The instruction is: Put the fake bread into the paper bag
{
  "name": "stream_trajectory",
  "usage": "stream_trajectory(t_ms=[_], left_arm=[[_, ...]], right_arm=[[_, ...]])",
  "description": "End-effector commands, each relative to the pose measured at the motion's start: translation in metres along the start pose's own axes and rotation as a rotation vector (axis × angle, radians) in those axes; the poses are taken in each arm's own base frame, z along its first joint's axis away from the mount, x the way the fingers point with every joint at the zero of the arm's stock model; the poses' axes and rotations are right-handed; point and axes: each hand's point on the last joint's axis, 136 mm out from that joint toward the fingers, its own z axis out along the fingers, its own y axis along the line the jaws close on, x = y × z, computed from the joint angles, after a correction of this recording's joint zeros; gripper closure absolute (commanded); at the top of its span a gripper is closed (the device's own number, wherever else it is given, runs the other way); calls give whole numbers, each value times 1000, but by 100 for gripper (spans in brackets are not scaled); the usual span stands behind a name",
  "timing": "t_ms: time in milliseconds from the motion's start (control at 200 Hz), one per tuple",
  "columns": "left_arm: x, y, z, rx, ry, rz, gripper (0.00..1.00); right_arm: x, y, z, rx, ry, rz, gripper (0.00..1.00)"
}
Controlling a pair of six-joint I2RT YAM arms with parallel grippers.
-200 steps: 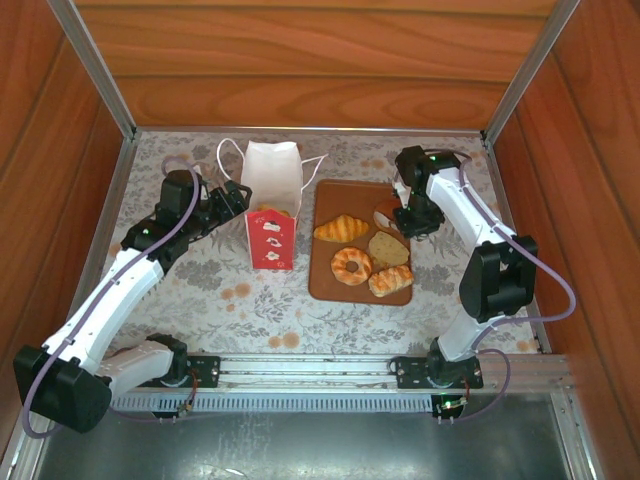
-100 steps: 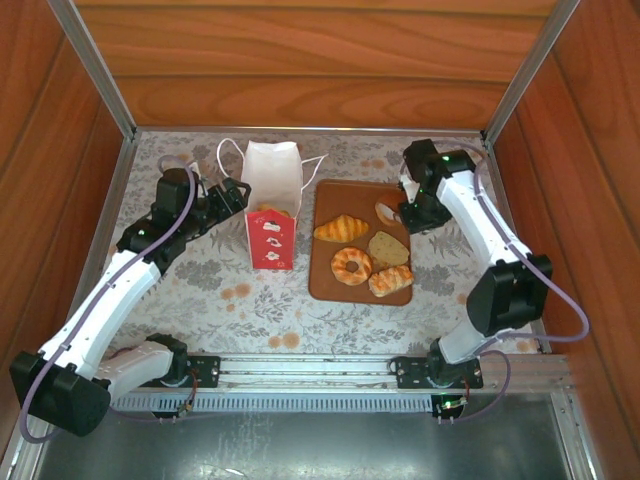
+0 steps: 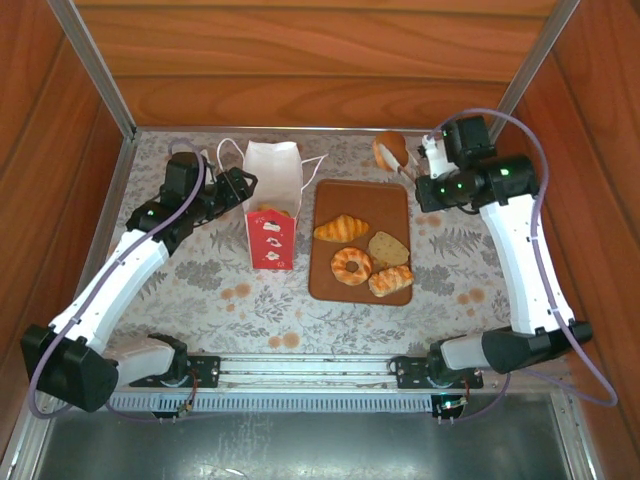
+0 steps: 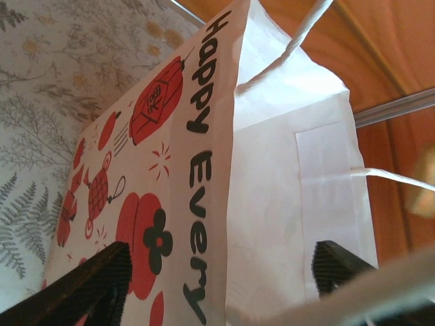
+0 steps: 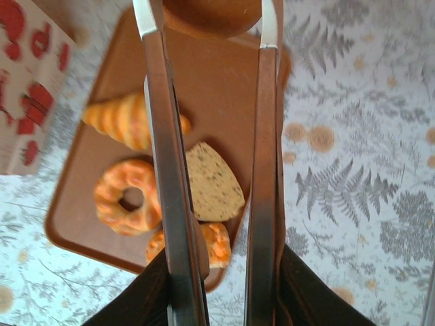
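Looking down on a floral tabletop (image 3: 200,290) boxed in by wood walls (image 3: 300,60). Right pincer (image 5: 207,17) clamped on a bun (image 3: 388,149) beyond the board's (image 3: 335,285) far end, left pincer (image 4: 214,272) gaping around the upright bag's (image 3: 272,170) side.

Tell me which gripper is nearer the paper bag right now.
Left. The left gripper sits right at the left side of the paper bag, fingers apart. The right gripper is off past the far right corner of the brown board, holding a bun.
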Motion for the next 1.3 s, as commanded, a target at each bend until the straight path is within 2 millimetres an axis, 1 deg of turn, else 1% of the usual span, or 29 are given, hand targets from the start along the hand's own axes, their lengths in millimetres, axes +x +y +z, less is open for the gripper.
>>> stream_trajectory(t_ms=[0, 105, 225, 330, 425, 495, 600, 680, 790, 950, 990, 1020, 1030, 1065, 1205, 1294], left_arm=[[-15, -14, -1, 16, -41, 16, 34], [-19, -18, 3, 18, -38, 13, 45], [-20, -19, 6, 18, -38, 6, 55], [-21, -18, 8, 17, -38, 2, 65], [-20, -17, 9, 14, -37, 0, 74], [-19, -16, 9, 11, -36, -1, 79], [-19, -14, 10, 4, -37, 0, 83], [-18, -11, 10, -4, -38, 0, 87], [-17, -10, 10, -5, -38, -2, 89], [-15, -7, 9, -14, -42, -2, 90], [-15, -6, 9, -14, -41, -4, 90], [-15, -6, 9, -14, -41, -5, 90], [-15, -6, 8, -14, -42, -6, 90], [-15, -6, 8, -13, -42, -5, 90], [-14, -5, 7, -14, -44, -3, 90], [-13, -4, 6, -16, -45, -2, 90]], right_arm=[[-21, 25, -34, -98, -126, -27, 66], [-36, 45, -57, -146, -209, -65, 66], [-50, 76, -80, -221, -287, -125, 66], [-57, 105, -90, -294, -318, -168, 66], [-61, 128, -91, -342, -318, -200, 67], [-60, 144, -86, -364, -304, -228, 67], [-56, 164, -68, -376, -255, -268, 67], [-52, 173, -53, -359, -212, -290, 67], [-49, 180, -29, -319, -156, -312, 67], [-44, 180, 1, -252, -77, -339, 66], [-43, 180, 7, -236, -57, -347, 65], [-42, 177, 6, -224, -53, -351, 65], [-42, 179, 16, -212, -29, -357, 65], [-40, 178, 24, -191, -7, -366, 64], [-37, 165, 38, -96, 52, -388, 61], [-36, 163, 41, -76, 67, -393, 55]])
